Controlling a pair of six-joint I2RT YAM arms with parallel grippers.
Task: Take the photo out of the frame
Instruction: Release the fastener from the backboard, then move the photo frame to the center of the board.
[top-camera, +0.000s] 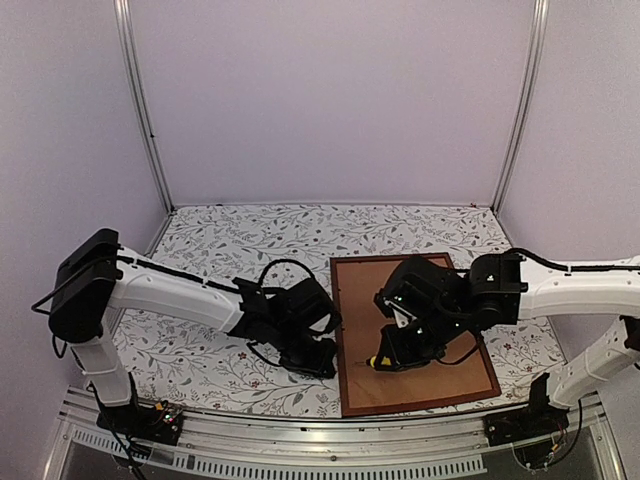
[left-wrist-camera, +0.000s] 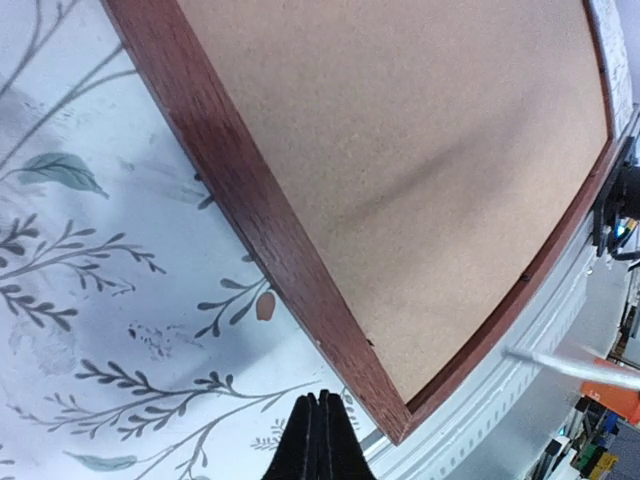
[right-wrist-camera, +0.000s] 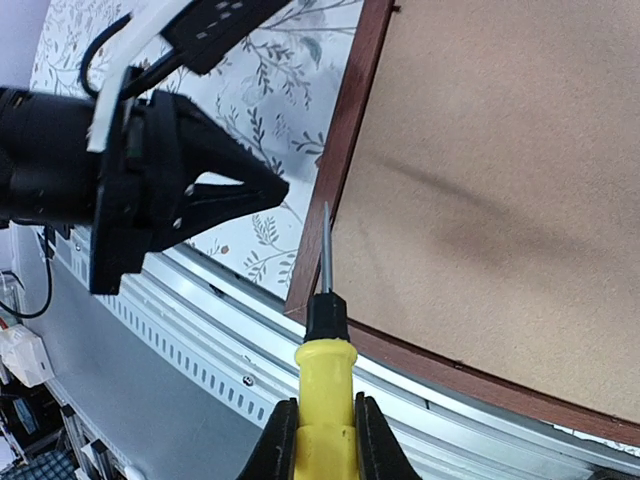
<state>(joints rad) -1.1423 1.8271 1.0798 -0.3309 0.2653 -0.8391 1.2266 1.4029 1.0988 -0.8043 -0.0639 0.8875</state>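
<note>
Found frame (top-camera: 337, 330) back-up on desk (top-camera: 220, 240), long axis running ahead of left claw (left-wrist-camera: 318, 445), pressed together, empty. Found right claw (right-wrist-camera: 322, 425) pinching yellow screwdriver (right-wrist-camera: 325, 345), tip aimed at frame's left rail.

Left fingers (left-wrist-camera: 302, 452) pressed together, right fingers (right-wrist-camera: 276, 450) clamped; only left low

Soft even light from above, dim shadow band across the brown board (left-wrist-camera: 420, 190), frame (left-wrist-camera: 250, 220) looks bent in 2 wrist views, far corners fuzzy.

White arm links (top-camera: 170, 292), black joints (top-camera: 85, 285) and wrists (top-camera: 440, 297), looping black cables (top-camera: 275, 266).
</note>
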